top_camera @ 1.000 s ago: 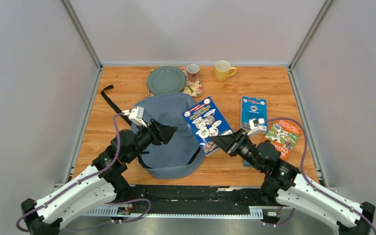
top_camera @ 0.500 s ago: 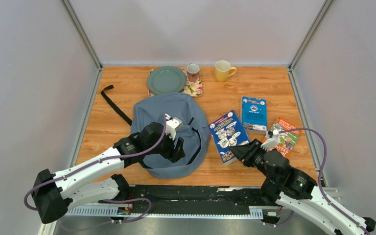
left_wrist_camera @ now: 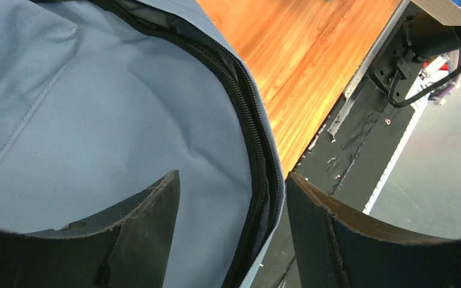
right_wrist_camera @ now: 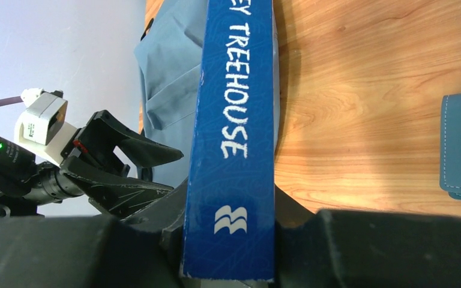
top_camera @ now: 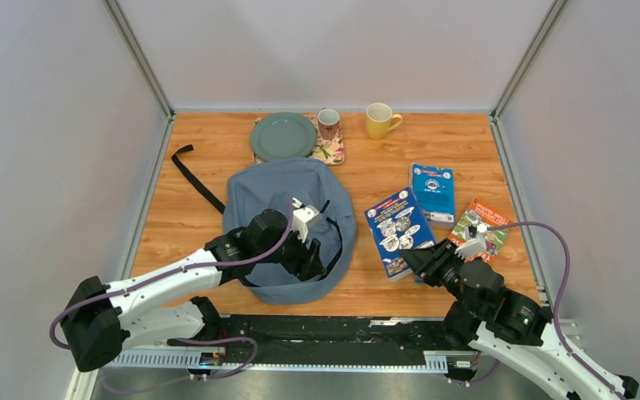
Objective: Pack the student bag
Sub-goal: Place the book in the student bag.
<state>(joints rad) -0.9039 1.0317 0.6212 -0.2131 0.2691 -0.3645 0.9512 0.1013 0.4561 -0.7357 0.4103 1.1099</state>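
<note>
The student bag (top_camera: 279, 204) lies flat on the wooden table, grey-blue with a black zipper along its rim. My left gripper (top_camera: 318, 252) hovers at the bag's near right edge. In the left wrist view its jaws (left_wrist_camera: 234, 204) stand open astride the zippered edge (left_wrist_camera: 253, 138), one finger over fabric, the other past the rim. My right gripper (top_camera: 417, 262) is shut on the near end of a blue picture book (top_camera: 397, 228), to the right of the bag. The right wrist view shows the book's spine (right_wrist_camera: 237, 120) clamped between the fingers.
A smaller blue book (top_camera: 432, 192) and an orange-green book (top_camera: 485, 230) lie right of the held one. At the back stand a green plate (top_camera: 282, 136), a patterned cup (top_camera: 328, 122) on a floral mat, and a yellow mug (top_camera: 378, 120). A black strap (top_camera: 190, 173) trails left.
My left gripper has swung right and nearer, from over the bag's middle to its near right edge. The right arm has drawn the blue book rightward and nearer, away from the bag.
</note>
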